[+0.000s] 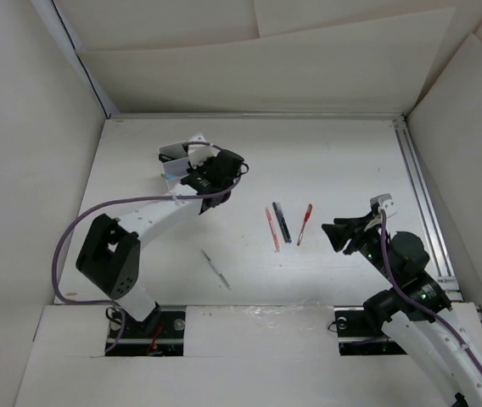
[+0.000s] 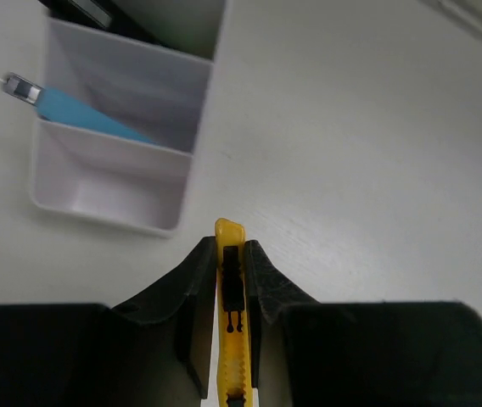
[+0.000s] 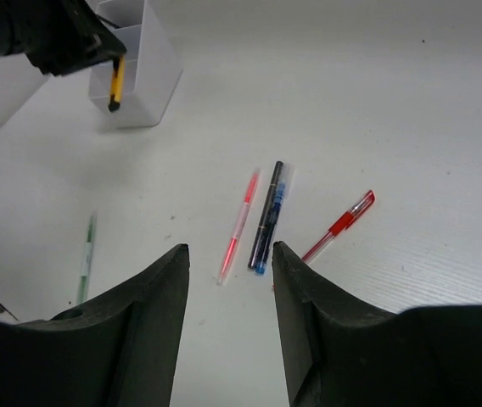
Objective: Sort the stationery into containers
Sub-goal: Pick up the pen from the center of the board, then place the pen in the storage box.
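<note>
The pale table (image 1: 326, 161) fills the top view. At its upper left stands the white box (image 2: 109, 191), split by dividers. In the left wrist view, the middle section holds a blue item (image 2: 88, 114) lying slanted, its clear tip poking over the left wall. The far section holds something dark (image 2: 97, 13), cut off by the frame.

The left gripper (image 2: 230, 250) is clamped on a yellow item (image 2: 234, 365), just beside the box's near wall. The right gripper (image 3: 228, 254) hangs at lower right, jaws apart and holding nothing.

In the right wrist view's centre, four pens lie on the table:
- a black pen and a blue pen (image 3: 267, 216) side by side
- a pink pen (image 3: 239, 225) to their left
- a red pen (image 3: 341, 224) to their right

A green pen (image 3: 86, 254) lies apart at left.
</note>
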{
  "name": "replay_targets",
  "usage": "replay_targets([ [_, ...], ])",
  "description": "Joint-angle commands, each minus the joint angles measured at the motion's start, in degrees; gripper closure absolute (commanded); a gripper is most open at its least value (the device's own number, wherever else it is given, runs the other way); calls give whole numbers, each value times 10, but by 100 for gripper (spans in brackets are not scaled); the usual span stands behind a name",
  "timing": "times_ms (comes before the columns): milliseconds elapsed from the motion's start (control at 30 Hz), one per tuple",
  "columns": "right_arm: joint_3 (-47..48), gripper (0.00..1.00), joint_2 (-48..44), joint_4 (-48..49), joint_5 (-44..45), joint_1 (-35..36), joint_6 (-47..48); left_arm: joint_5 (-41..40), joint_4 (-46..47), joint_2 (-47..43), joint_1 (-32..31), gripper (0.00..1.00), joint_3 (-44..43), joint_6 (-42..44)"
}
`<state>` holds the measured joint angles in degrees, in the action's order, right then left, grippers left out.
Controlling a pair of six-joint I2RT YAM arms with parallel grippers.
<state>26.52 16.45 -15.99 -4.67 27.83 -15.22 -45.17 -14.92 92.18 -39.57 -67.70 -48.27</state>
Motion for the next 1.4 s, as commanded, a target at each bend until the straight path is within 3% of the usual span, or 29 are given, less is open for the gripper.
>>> replay_targets([
  [0,-3,51,-5,37,-26,6,-1,-95,28,-55,34,100,25,-10],
  [233,-9,51,-5,43,-38,6,-1,-192,136,-46,100,100,26,62],
  [400,-19,51,-11,60,-43,6,-1,-251,251,-11,112,100,20,198],
  [900,-31,51,7,100,-48,6,-1,-277,579,94,128,100,5,484],
  [1033,-36,51,7,111,-48,6,-1,-282,713,131,128,100,11,606],
  [1167,-41,51,7,116,-53,6,-1,-295,916,178,128,100,11,756],
  [1233,-41,51,7,121,-54,6,-1,-301,971,203,128,100,11,820],
  [1367,-41,51,7,126,-54,6,-1,-306,1035,233,128,100,6,861],
])
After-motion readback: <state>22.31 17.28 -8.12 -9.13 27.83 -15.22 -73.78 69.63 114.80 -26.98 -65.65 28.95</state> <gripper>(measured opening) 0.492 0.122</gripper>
